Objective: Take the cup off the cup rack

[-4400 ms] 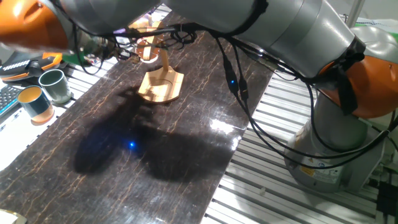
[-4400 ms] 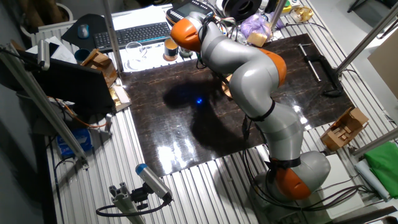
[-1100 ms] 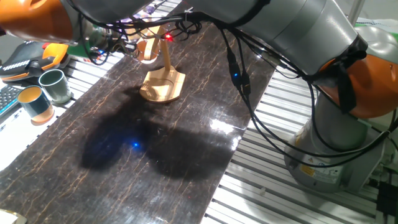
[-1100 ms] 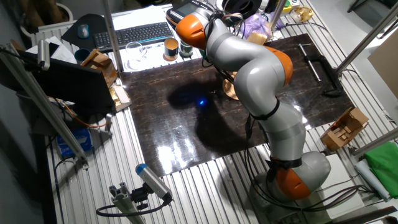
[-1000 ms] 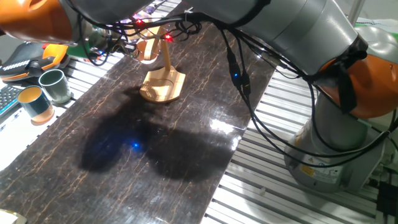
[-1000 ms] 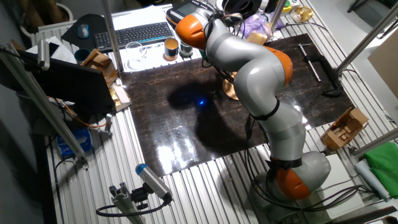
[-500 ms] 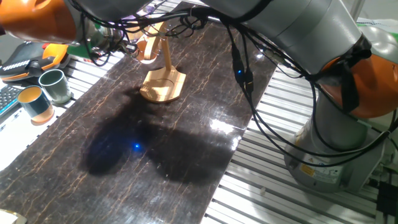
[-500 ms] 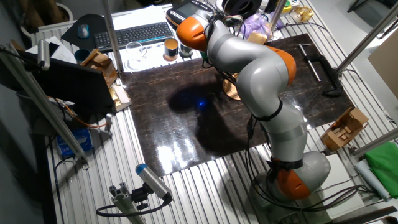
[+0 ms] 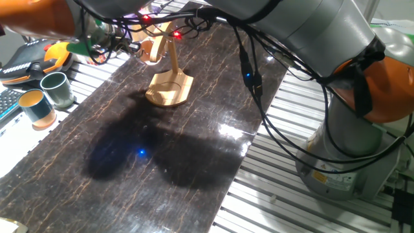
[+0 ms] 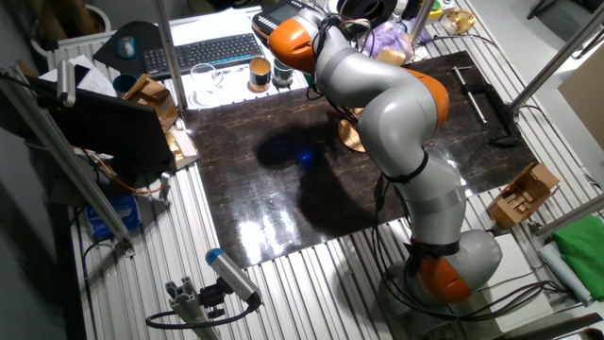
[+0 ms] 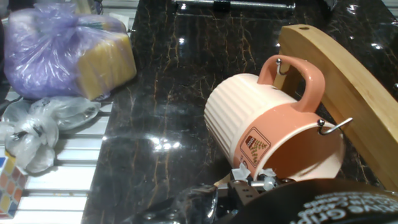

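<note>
**A:** Can anyone tell what the gripper is doing? In the hand view its tip sits right at the lower rim of the cup, but the fingers are mostly cut off at the bottom edge, so it's impossible to say if it's clamped on the rim or just parked there.

**B:** Same here, can't tell. The cup hasn't come off, though. Its handle is hooked over a small metal hook on the cup rack, so it hangs tipped on its side, mouth toward the camera. A second hook sits by the rim lower down.

**A:** Makes sense. It'd probably need lifting up and away so the handle slides off.

**B:** From the fixed view the rack's base sits flat on the dark table, with the cup up near the top of the arm. A blue-and-orange cup and a teal cup stand well off to the side.
</note>
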Available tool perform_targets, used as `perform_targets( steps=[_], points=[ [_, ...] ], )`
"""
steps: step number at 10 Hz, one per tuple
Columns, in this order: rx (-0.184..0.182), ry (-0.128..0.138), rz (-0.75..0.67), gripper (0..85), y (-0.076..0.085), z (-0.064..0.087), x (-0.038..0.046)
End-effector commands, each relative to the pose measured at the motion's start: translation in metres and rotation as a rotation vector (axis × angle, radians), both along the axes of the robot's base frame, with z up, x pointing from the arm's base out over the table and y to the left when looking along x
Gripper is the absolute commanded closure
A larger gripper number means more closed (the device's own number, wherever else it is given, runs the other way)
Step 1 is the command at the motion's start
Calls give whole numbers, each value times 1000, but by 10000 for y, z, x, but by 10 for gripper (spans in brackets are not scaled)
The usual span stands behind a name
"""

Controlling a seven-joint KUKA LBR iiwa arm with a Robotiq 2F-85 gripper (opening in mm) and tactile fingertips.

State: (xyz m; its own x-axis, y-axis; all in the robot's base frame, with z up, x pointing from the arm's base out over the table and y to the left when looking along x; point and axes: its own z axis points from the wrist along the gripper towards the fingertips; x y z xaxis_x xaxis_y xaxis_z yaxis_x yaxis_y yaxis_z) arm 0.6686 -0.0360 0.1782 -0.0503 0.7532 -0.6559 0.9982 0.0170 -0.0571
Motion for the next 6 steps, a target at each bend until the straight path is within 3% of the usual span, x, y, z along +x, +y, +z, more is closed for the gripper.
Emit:
perform_targets(
  steps=[1,6],
  points=[
    [2,5,5,840,-12,4,4],
    [10,13,14,840,-33,15,20]
  ],
)
